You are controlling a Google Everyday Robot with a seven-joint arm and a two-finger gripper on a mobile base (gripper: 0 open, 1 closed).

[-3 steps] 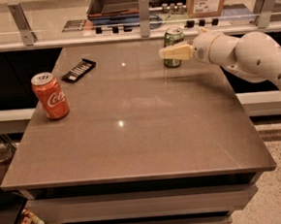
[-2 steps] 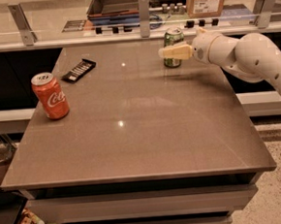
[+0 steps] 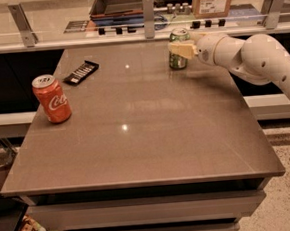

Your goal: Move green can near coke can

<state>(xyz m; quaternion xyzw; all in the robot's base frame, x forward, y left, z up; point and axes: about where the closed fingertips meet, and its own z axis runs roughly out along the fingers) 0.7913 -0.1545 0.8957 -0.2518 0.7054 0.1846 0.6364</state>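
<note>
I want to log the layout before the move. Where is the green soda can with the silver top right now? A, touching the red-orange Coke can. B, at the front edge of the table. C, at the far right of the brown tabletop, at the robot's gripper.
C: the green soda can stands at the far right of the brown tabletop with the robot's gripper at it, well apart from the red-orange Coke can near the left edge.

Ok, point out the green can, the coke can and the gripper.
green can (image 3: 179, 63): camera view, lower body.
coke can (image 3: 52, 100): camera view, red side.
gripper (image 3: 175, 47): camera view, its tip, at the green can.
</note>
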